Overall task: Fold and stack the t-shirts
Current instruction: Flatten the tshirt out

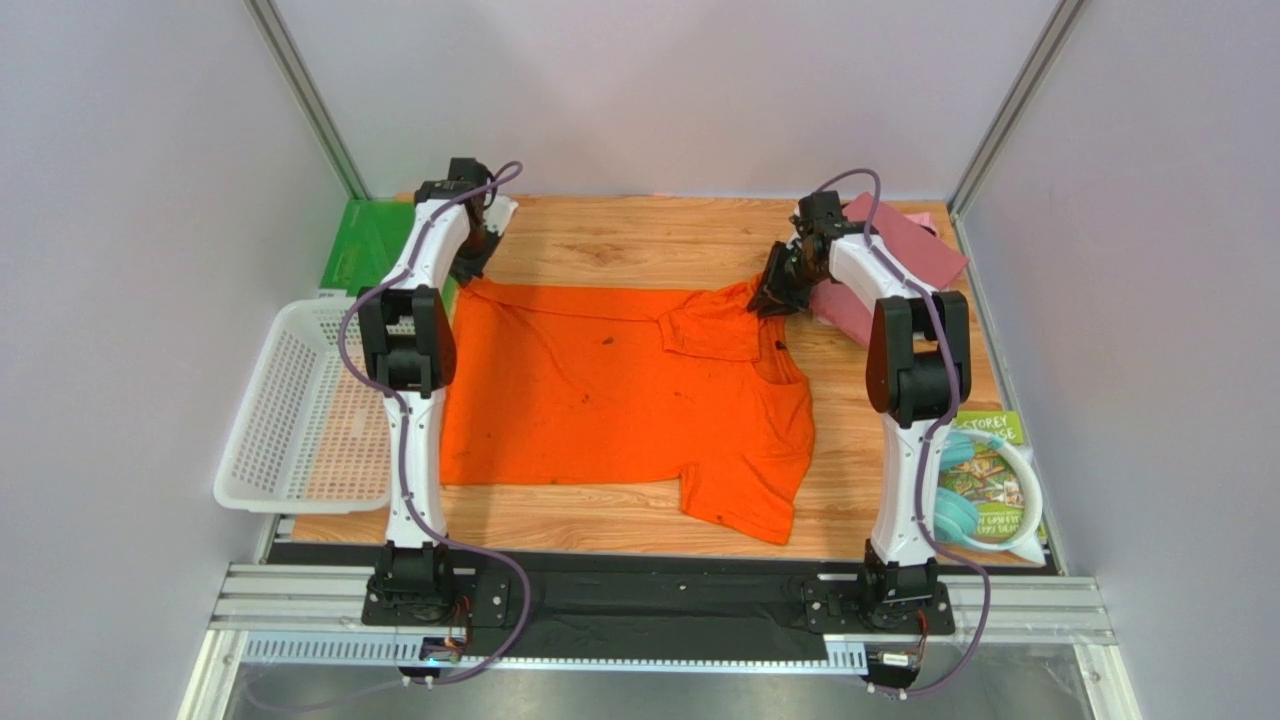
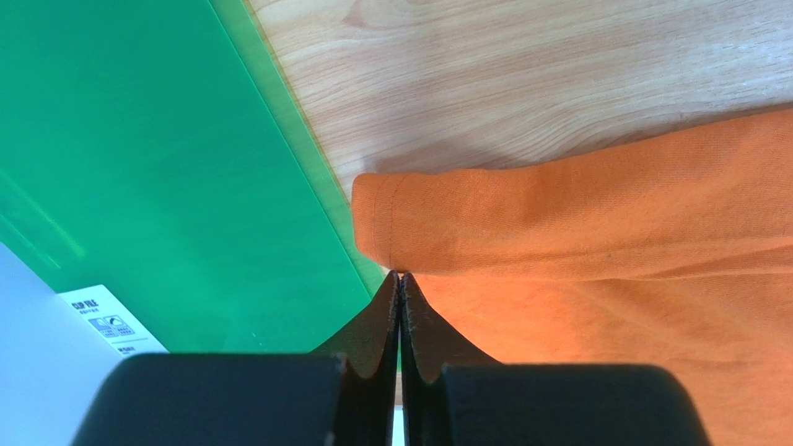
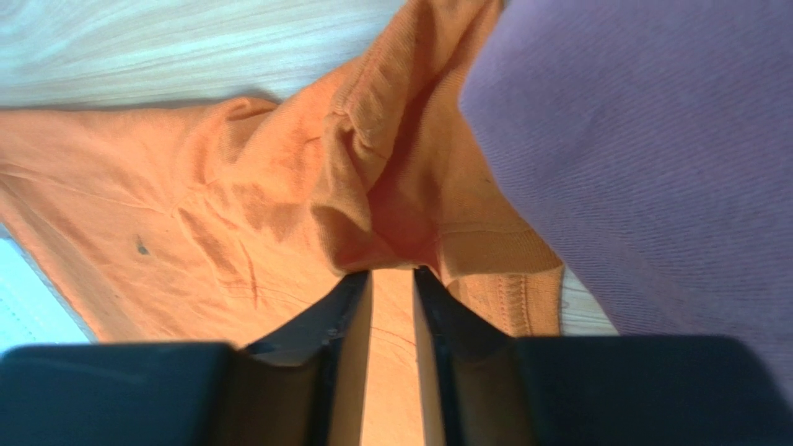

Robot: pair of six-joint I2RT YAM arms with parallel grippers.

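**Overhead view.** Clock positions are read on the table (image 1: 586,518), with 12 o'clock at the far wall.

- **Nearest:** the two arm bases sit at 7 and 5 o'clock on the rail.
- **4 o'clock:** a printed packet (image 1: 984,477) lies beside the table's right edge.
- **9 o'clock:** a white mesh basket (image 1: 286,413) lies at the left edge.
- **Centre:** the orange t-shirt (image 1: 601,398) is spread mostly flat. One sleeve points to 5 o'clock, and the far-right part is turned inward and rumpled towards 1 o'clock.
- **11 o'clock:** the left gripper (image 1: 484,248) is at the shirt's far-left corner, beside the green sheet (image 1: 361,248). In the left wrist view its fingers (image 2: 377,325) are pressed together. The tips meet at the lower edge of a folded strip at the shirt's hem corner, where cloth and green sheet adjoin. Whether any cloth is caught between the tips cannot be told.
- **1 o'clock:** the right gripper (image 1: 774,285) is at the rumpled part of the shirt. In the right wrist view its fingers (image 3: 307,334) stand narrowly apart. Bunched orange cloth lies just beyond the tips, and no cloth is visibly pinched.
- **Farthest, 1 to 2 o'clock:** the folded dusty-red t-shirts (image 1: 917,248) lie in the far-right corner. In the right wrist view this cloth looks mauve and lies right beside the orange bunch.
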